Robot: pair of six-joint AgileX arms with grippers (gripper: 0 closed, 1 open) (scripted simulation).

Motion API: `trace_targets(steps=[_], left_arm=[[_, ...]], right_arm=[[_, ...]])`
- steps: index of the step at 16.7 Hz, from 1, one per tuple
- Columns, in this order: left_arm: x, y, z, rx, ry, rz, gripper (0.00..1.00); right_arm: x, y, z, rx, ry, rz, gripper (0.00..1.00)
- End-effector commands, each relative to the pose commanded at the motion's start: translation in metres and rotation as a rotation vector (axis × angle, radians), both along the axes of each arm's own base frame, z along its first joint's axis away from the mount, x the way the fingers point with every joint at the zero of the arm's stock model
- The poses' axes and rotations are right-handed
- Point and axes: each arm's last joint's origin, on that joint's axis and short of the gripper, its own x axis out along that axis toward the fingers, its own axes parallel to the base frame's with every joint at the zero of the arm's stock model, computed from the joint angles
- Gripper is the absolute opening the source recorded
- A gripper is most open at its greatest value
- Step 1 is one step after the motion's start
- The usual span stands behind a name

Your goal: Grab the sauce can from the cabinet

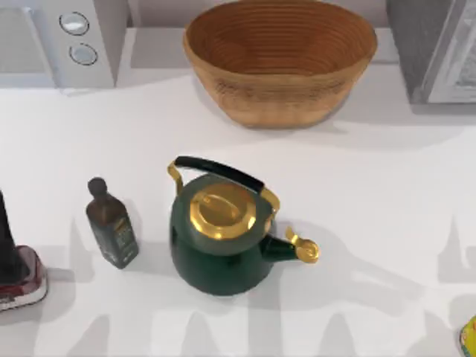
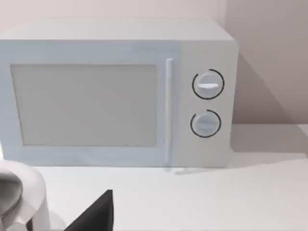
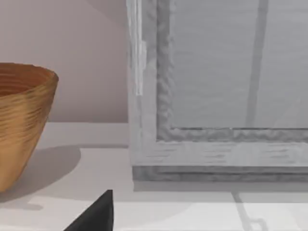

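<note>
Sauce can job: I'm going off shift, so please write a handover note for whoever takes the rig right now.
Left gripper: near the table, facing the microwave; grip state cannot be told, nothing seen held.
Right gripper: near the table, facing the cabinet beside the basket; grip state cannot be told.
Sauce can: I cannot place it; presumably inside the cabinet, whose front looks closed.
Mid-table stand the kettle and a dark bottle, not part of the job.
Done: nothing visible yet.
Left: probably open the cabinet, find the can, grasp it and bring it out.
</note>
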Motion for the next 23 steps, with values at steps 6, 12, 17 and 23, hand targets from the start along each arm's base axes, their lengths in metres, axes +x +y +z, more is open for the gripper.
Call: trace_targets(steps=[6,12,17,23], left_arm=[[0.000,0.000,0.000,0.000,0.000,0.000,1.00],[0.000,0.000,0.000,0.000,0.000,0.000,1.00],[0.000,0.000,0.000,0.000,0.000,0.000,1.00],[0.000,0.000,0.000,0.000,0.000,0.000,1.00]], right_arm=[[0.000,0.001,0.027,0.001,0.008,-0.001,1.00],[0.016,0.006,0.138,0.000,0.016,-0.008,1.00],[0.057,0.017,0.244,-0.003,0.009,-0.009,1.00],[0.118,0.036,0.326,-0.002,0.000,-0.004,1.00]])
